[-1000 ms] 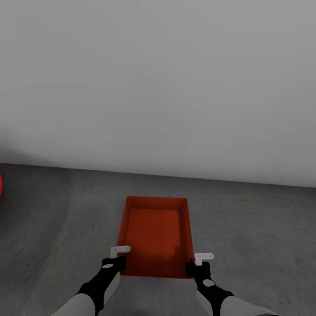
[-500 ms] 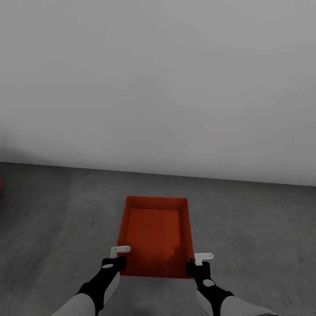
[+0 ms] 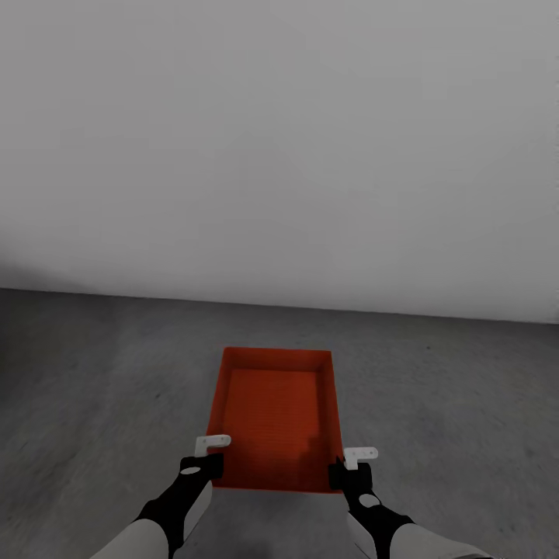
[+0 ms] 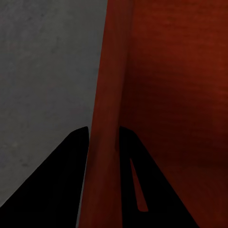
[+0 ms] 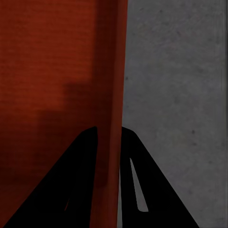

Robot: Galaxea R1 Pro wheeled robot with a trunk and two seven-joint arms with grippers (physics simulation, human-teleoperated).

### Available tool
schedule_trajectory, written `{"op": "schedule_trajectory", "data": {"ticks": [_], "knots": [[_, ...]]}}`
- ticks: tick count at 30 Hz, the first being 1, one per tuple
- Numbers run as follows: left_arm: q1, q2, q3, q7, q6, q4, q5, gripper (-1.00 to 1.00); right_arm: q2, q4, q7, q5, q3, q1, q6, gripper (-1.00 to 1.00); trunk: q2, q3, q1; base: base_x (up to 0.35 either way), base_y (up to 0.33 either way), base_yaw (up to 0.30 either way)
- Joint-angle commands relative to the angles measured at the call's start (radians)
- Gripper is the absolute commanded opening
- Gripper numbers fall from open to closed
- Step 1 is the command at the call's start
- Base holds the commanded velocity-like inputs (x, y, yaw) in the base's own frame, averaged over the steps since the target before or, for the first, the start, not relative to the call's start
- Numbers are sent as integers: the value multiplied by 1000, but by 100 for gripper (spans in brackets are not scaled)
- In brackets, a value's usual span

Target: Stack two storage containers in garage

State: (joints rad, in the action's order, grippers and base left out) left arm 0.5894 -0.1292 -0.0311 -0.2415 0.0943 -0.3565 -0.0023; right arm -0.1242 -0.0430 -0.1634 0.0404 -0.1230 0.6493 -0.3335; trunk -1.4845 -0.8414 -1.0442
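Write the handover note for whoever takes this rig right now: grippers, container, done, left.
Left gripper: shut on the left wall of the storage container. Right gripper: shut on its right wall.
Container: carried in front of the robot over the dark grey floor, facing a white wall.
Done: this container has reached the garage.
Left: set it down or stack it; the other container's place cannot be told from here.

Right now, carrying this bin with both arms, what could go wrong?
Each claw, left and right, pinches only a thin side wall of the storage container, near its close corners. The far end hangs unsupported, so it could tip or slip. The white wall is close ahead; driving on could bump it.
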Motion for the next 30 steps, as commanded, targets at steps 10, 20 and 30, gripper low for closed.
{"op": "schedule_trajectory", "data": {"ticks": [10, 20, 30], "knots": [[0, 0, -12, -6, 7, -1, 2, -100, 3, -2, -31, 12, 26, 1, -7, -100, -71, -32, -38, 0, 0, -97], [0, 0, -12, -6, 7, -1, 2, -100, 3, -2, -31, 12, 26, 1, -7, -100, -141, -63, -77, 0, 0, -2], [0, 0, -12, -6, 7, -1, 2, -100, 3, -2, -31, 12, 26, 1, -5, -100, -211, -95, -115, 0, 0, 0]]}}
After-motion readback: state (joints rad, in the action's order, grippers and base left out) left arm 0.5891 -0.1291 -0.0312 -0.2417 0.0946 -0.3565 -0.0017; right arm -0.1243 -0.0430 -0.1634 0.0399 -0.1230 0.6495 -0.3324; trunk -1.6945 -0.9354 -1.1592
